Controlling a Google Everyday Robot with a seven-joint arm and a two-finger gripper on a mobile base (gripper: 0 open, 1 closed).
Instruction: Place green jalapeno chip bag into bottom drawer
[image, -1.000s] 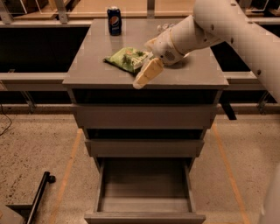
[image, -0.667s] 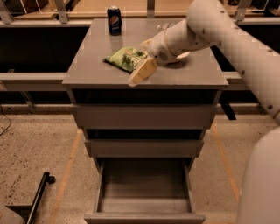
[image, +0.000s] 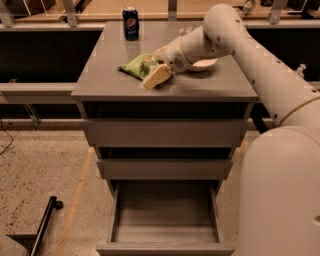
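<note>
The green jalapeno chip bag (image: 137, 65) lies on top of the grey three-drawer cabinet (image: 100, 85), left of centre. My gripper (image: 154, 75) reaches in from the right and sits low at the bag's right edge, one tan finger (image: 155, 76) pointing down-left beside the bag. The other finger is hidden. The bottom drawer (image: 165, 242) is pulled out and open below, its inside bare.
A blue Pepsi can (image: 130, 23) stands at the back of the cabinet top. A white bowl (image: 204, 63) sits behind my wrist. The top and middle drawers are closed. A black bar (image: 44, 225) lies on the floor at left.
My gripper has moved left and down toward the chip bag, now reaching its right edge. The bag has not moved.
</note>
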